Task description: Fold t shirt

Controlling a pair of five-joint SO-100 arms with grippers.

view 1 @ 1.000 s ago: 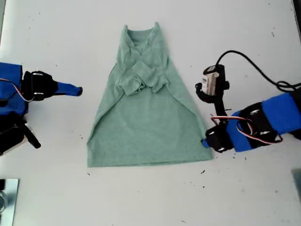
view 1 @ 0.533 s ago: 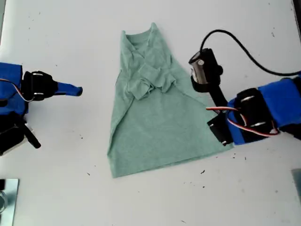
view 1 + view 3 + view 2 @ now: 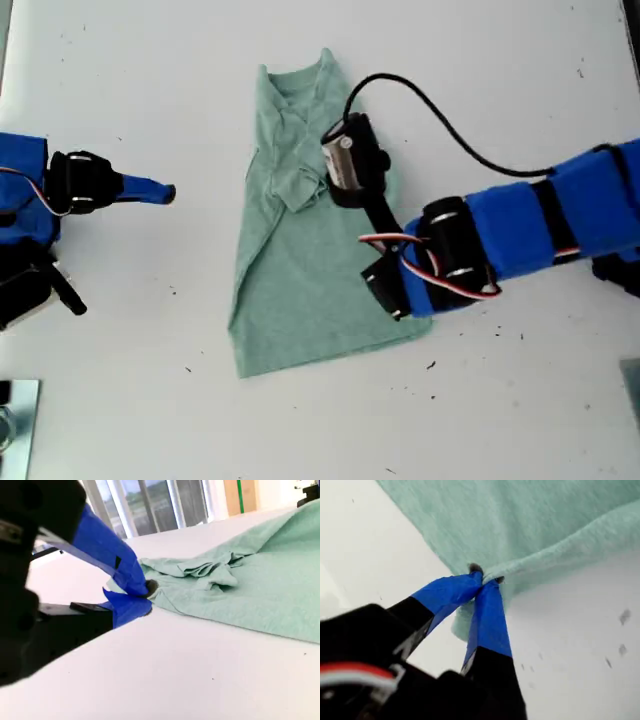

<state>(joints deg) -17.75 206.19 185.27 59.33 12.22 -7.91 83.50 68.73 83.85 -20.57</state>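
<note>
Soft sage-green knit t shirt [image 3: 300,270], hem pinched in my first gripper [image 3: 485,580] jaws.

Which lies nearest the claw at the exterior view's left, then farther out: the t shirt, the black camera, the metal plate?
From my second claw:
1. t shirt, just toward the exterior view's right.
2. Black camera, above the shirt's middle.
3. Metal plate, in the exterior view's bottom left corner.

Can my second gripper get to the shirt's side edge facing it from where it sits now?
Probably yes. Only bare table lies between my second gripper and the facing edge of the t shirt. My first gripper, shut on the cloth, is over the shirt's other side.
</note>
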